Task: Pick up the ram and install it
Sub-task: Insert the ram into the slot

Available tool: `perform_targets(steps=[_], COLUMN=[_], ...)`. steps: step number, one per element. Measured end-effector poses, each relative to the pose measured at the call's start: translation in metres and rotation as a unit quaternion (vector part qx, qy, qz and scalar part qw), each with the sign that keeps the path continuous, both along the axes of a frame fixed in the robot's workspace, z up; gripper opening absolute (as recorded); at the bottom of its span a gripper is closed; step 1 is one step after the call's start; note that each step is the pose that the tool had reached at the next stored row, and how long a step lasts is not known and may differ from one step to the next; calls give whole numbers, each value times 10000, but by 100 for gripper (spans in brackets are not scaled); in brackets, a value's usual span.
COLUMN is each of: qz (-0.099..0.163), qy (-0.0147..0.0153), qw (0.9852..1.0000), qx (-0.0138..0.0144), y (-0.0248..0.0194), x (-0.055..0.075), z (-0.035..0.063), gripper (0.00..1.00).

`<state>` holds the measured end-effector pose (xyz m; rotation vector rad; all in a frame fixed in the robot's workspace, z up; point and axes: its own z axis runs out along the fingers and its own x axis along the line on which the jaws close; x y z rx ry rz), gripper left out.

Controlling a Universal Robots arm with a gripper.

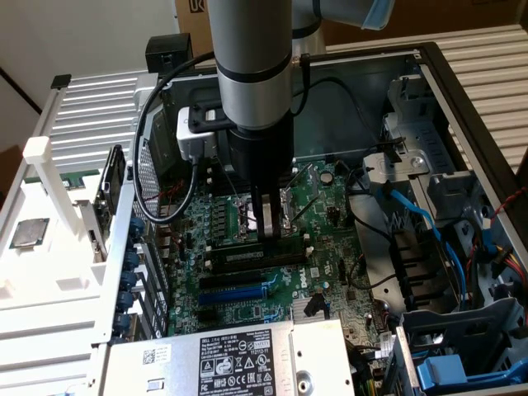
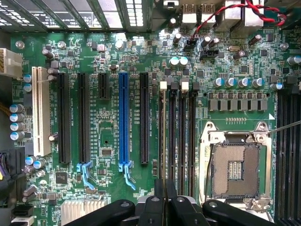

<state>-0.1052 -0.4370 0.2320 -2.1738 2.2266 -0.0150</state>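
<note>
claw [image 1: 266, 233] fingers [image 2: 157, 207] pressed together, tips low over the black memory slots [image 2: 181, 136], 6 o'clock of the chip socket [image 2: 236, 169] in the exterior view; whether they pinch the ram, cannot tell.

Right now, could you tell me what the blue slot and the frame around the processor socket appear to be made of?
The blue slot: likely moulded plastic, with an even matte blue colour. The socket frame: seemingly bare metal, silvery with bright glints.
</note>
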Motion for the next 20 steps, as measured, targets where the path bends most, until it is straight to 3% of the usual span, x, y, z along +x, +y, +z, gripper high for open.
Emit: perform_targets(steps=[5, 6, 13, 20], qz=[-1, -1, 0, 1], qy=[1, 0, 0, -3], qw=[10000, 10000, 10000, 10000], qx=[-9, -8, -8, -9], y=[0, 0, 0, 0], x=[-1, -1, -1, -26], z=[0, 0, 1, 94], gripper=[13, 20, 20, 20])
